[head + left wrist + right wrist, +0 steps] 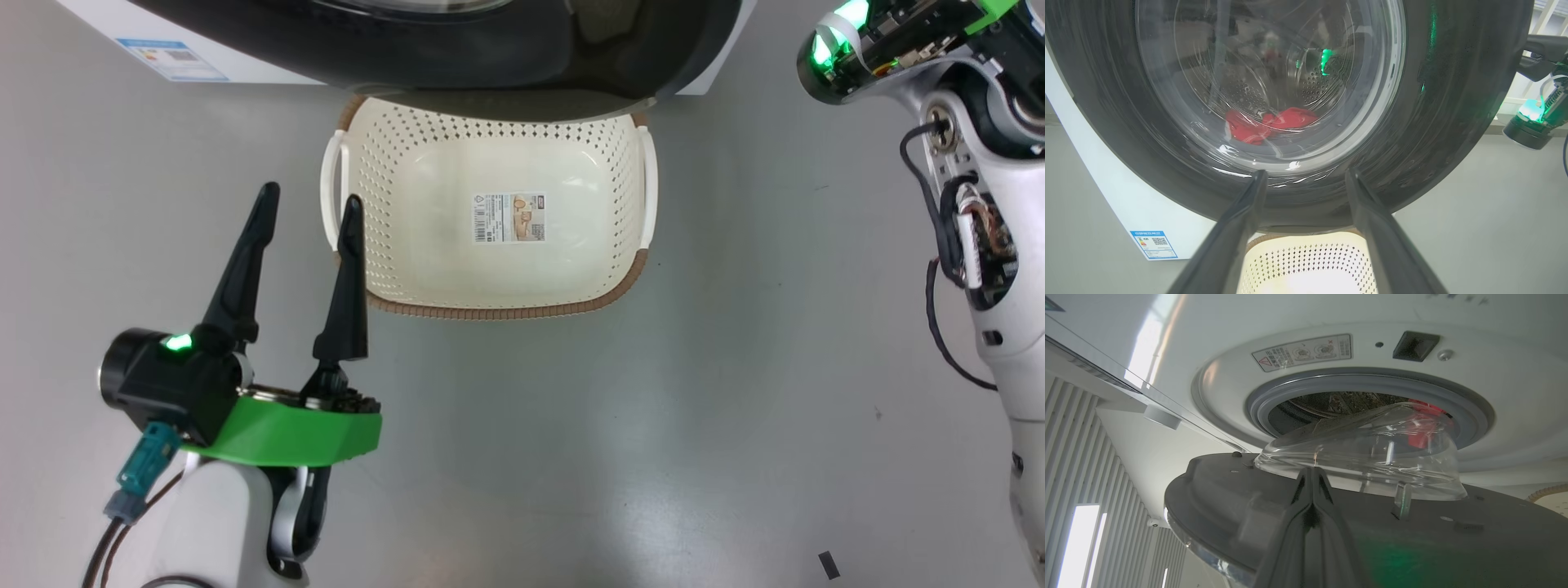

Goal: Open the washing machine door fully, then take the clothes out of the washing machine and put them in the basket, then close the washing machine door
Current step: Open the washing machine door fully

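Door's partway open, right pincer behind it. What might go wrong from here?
1. The shut right pincer has only its closed fingertips at the inner face of the round black-rimmed glass door; it may slip off or scrape the glass.
2. The cream perforated plastic basket sits beneath the door's lower edge; the swing might clip its rim.
3. The open left pincer hovers by the basket's left handle and may nudge it.
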Controlling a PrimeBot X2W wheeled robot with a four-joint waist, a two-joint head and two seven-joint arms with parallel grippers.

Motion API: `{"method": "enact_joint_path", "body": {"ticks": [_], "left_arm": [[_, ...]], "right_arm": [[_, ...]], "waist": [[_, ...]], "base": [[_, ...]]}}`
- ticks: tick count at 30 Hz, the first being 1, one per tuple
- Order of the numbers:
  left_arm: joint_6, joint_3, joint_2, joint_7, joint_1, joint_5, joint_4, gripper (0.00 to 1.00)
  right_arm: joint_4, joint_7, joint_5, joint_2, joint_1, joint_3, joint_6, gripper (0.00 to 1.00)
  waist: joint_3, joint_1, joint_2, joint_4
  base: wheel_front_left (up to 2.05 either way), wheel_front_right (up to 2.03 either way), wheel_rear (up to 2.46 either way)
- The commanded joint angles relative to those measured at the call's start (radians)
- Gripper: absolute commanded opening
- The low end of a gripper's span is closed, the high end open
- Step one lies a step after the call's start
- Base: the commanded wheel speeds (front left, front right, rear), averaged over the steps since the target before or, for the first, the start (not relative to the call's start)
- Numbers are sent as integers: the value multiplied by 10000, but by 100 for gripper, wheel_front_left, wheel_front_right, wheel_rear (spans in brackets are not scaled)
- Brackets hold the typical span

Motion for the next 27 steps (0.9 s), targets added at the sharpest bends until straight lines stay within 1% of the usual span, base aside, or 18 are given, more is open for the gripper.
{"method": "enact_joint_path", "body": {"ticks": [1, 5, 11, 27], "left_arm": [[77, 224, 244, -49, -7, -37, -217, 100], [116, 181, 244, -49, -9, -66, -212, 100], [152, 181, 244, -49, 15, -101, -179, 100], [240, 379, 244, -49, 396, -231, -98, 100]], "right_arm": [[-88, 343, 169, 163, -247, 21, 65, 0], [274, 1159, 302, 123, -563, 127, 65, 0], [376, 1820, 15, 16, -744, 333, 65, 0], [152, 2363, -893, 82, 456, 673, 65, 0]], "waist": [[0, 0, 0, 55], [13, 0, 0, 151], [-22, 0, 0, 224], [-1057, 0, 0, 620]], "base": [[0, 0, 0], [0, 0, 0], [0, 0, 0], [0, 0, 0]]}}
